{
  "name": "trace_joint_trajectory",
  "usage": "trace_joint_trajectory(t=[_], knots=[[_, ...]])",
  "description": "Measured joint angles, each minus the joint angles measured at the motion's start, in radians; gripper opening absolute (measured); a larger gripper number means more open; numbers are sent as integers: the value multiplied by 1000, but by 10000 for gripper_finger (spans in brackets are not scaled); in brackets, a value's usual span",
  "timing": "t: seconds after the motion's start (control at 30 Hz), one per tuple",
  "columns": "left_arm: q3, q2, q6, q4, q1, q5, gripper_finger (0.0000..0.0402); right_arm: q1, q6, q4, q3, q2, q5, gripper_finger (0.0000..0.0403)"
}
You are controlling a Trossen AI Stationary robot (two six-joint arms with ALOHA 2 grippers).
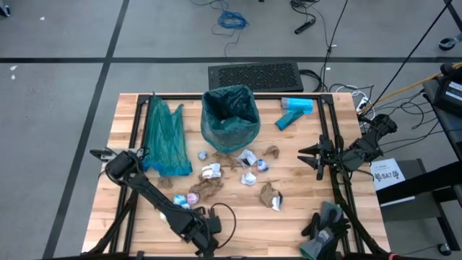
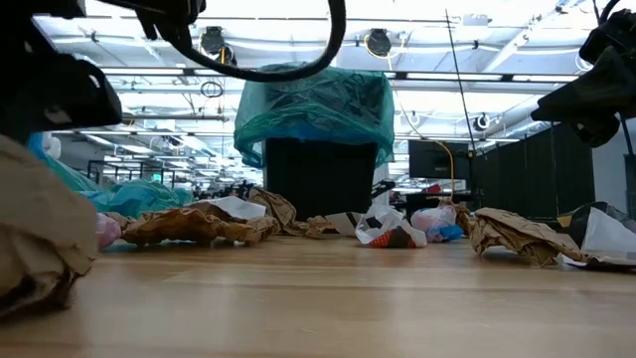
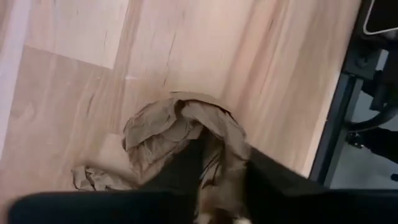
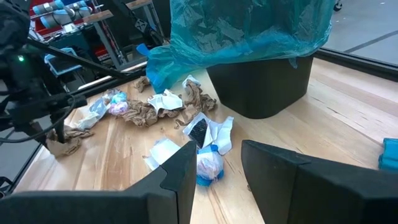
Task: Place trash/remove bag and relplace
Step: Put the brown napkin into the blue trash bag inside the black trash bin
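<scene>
My left gripper (image 3: 208, 180) is down at the table's near edge, fingers (image 3: 180, 168) pinching a crumpled brown paper scrap (image 3: 168, 127). They look closed onto it, w/ paper bunched between and around them, tho I can't say the grip is firm yet. I'd judge this a pick so the scrap can go in the bin.

Right gripper (image 4: 214, 165) waits over the table's right side, jaws partly apart, nothing in them, aimed twd the pile.

Rest of the trash (image 1: 238, 170) lies scattered mid-table in front of the bin (image 1: 231, 115), which wears a teal liner. A spare teal bag (image 1: 164, 137) lies to the bin's left, prob. for the swap later. Wooden table (image 1: 310, 188) also holds blue and teal rolls right of the bin, and gloves at the near right.
</scene>
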Motion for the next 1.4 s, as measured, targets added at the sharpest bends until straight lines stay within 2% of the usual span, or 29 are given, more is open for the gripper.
trace_joint_trajectory(t=[0.03,0.1,0.27,0.57,0.77,0.97,1.17,1.4], knots=[[1,-6,0,-1,4,2,38,0,0,0,0,0,0,121],[19,-20,2,-4,14,10,14,0,0,0,0,0,0,121],[86,-81,9,1,61,-2,6,0,0,0,0,0,0,121],[247,-197,39,0,222,-180,5,0,0,0,0,0,0,121],[399,-229,198,2,353,-293,4,0,0,0,0,0,0,120],[522,-227,349,-61,506,-345,4,0,0,0,0,0,0,120],[611,-227,429,-283,674,-351,5,0,0,0,0,0,0,120],[652,-227,662,-311,804,-332,8,0,0,0,0,0,0,120]])
